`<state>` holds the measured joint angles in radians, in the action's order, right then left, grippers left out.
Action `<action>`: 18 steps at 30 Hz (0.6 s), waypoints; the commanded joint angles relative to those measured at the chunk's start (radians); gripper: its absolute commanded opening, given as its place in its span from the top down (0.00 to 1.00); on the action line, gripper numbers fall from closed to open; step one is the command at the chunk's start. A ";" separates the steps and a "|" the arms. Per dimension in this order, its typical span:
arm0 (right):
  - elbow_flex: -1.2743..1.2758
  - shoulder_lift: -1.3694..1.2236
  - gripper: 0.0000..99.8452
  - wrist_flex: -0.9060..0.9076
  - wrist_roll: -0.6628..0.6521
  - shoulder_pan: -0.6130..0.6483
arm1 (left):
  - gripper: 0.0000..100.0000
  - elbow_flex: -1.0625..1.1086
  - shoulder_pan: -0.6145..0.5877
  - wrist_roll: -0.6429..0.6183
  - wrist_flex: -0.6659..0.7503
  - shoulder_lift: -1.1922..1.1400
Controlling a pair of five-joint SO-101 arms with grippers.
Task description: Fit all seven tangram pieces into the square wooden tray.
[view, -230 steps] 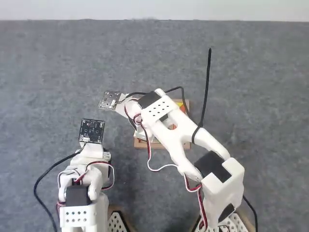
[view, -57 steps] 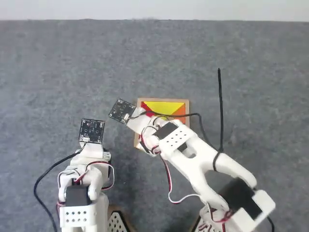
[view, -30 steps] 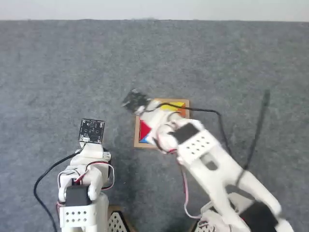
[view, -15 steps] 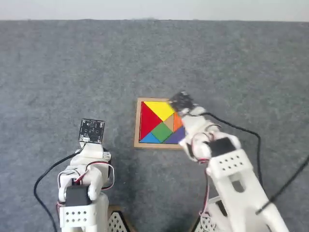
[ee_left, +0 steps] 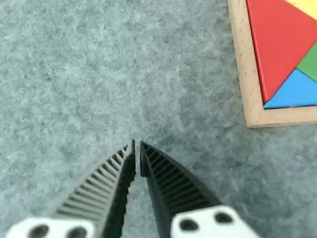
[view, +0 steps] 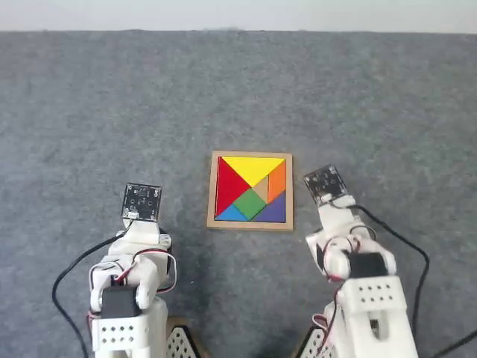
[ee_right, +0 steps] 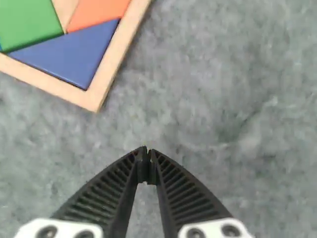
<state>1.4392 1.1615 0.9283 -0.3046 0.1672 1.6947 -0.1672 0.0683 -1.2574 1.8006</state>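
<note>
The right arm [view: 358,276] has swung off the tray and folded back to its own side, uncovering the whole puzzle; the left arm [view: 127,276] has not moved.

The grey carpeted bench [view: 89,97] carries the square wooden tray [view: 250,226] at its middle, between the two arms and a little ahead of them. In the tray lie a large yellow triangle [view: 253,168] along the far edge, a large red triangle [view: 227,186] beside the left rim, an indigo triangle [view: 274,210], an orange parallelogram [view: 277,181], a green square [view: 250,201] and a small light-blue triangle [view: 229,214]. A pale wood-coloured patch sits between green and orange; plain piece or bare floor, I cannot tell.

The right fingers [ee_right: 119,183] are closed tip to tip on nothing, over bare carpet just off the tray's near corner. The left fingers [ee_left: 111,178] are all but closed, also empty, near the opposite near corner.

The pieces look thin, stiff, light and probably slick with paint. Lying flush, they offer no side to pinch, so any correction would likely be a nudge from above. The tray itself is best taken by its raised rim.
</note>
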 commanded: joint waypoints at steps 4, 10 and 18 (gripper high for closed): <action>0.095 0.209 0.99 -0.002 -0.002 -0.008 | 0.98 -0.010 0.005 0.002 -0.003 0.017; 0.163 0.341 0.99 0.047 -0.043 -0.008 | 0.98 -0.010 0.005 0.002 -0.003 0.017; 0.252 0.513 0.99 0.084 -0.144 -0.008 | 0.98 -0.010 0.005 0.002 -0.003 0.017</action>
<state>1.6724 1.6157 0.9743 -0.4227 0.1703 1.6947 -0.1672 0.0683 -1.2574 1.8006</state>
